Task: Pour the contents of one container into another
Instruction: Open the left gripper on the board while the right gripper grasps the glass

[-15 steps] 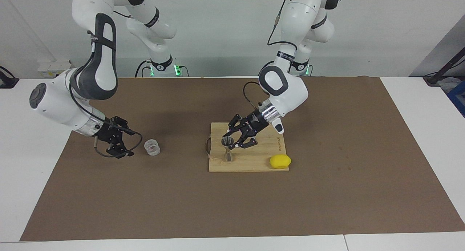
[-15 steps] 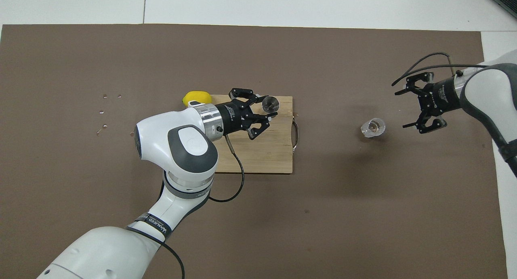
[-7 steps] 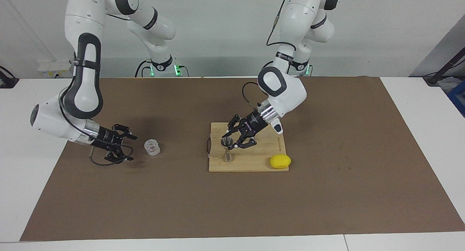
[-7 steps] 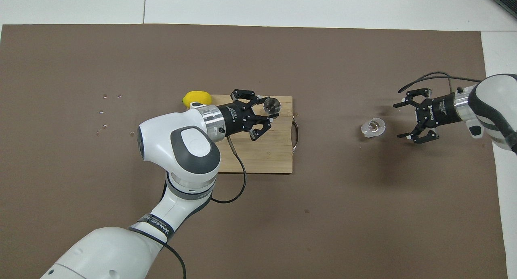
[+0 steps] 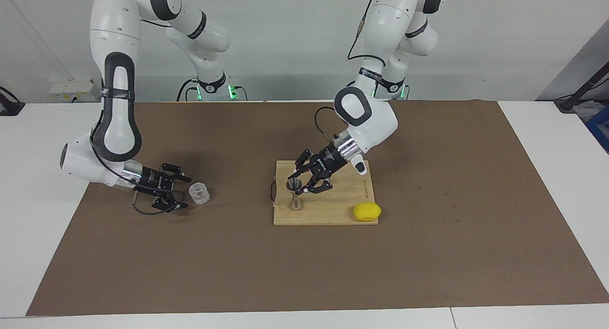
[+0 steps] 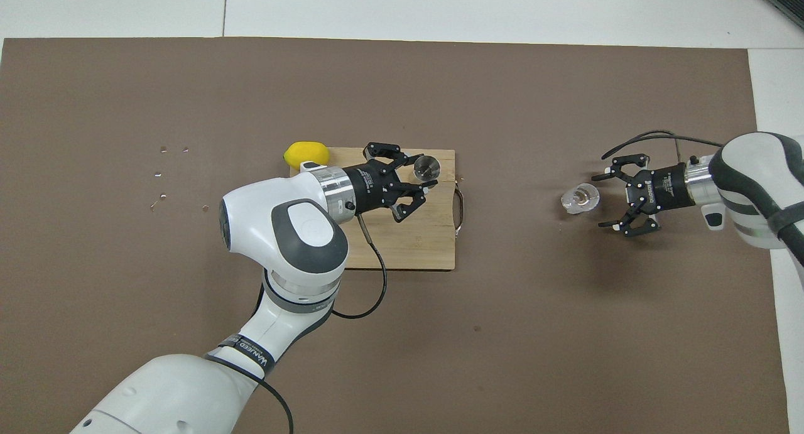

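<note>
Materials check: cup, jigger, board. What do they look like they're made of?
Cup: clear, ribbed, glossy, so glass or hard plastic; can't tell which.
Jigger: silver-grey with a reflective bowl, likely steel.
Cutting board: pale matte wood, possibly bamboo, with visible grain and a thin handle at one end.

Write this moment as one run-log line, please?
left gripper: shut on jigger, over cutting board | right gripper: open beside clear cup, not touching | pour: not begun
</note>
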You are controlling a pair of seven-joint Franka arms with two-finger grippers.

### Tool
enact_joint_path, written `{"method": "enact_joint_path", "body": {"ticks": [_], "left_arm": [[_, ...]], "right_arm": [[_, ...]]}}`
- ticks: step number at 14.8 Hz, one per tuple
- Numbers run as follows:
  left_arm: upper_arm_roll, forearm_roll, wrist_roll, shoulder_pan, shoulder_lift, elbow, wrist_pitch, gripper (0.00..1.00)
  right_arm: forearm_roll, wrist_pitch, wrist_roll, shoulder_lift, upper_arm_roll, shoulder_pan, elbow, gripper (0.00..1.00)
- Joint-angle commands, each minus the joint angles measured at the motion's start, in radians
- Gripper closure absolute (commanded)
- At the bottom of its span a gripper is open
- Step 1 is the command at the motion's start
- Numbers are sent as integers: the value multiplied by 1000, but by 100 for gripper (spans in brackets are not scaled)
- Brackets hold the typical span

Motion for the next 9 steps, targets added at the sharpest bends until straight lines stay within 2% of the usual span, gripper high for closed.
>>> {"method": "enact_joint_path", "body": {"ticks": [1,2,4,5,6,9], "left_arm": [[11,-22,-9,-19,11,5,24,85],[11,-22,-11,-19,9,2,24,68],[11,-17,-11,-19,9,1,26,46],[11,-12,-12,-19,9,1,26,11],[12,-11,-14,-19,9,1,26,0],[11,84,-22,-9,-9,12,8,0]], "right_arm": [[67,56,-36,-17,7,6,-44,0],[73,61,-38,-17,7,10,-48,0],[78,70,-39,-17,7,12,-55,0],[78,70,-39,-18,7,13,-55,0],[78,71,-47,-18,9,21,-55,0],[78,74,-59,-18,9,29,-55,0]]}}
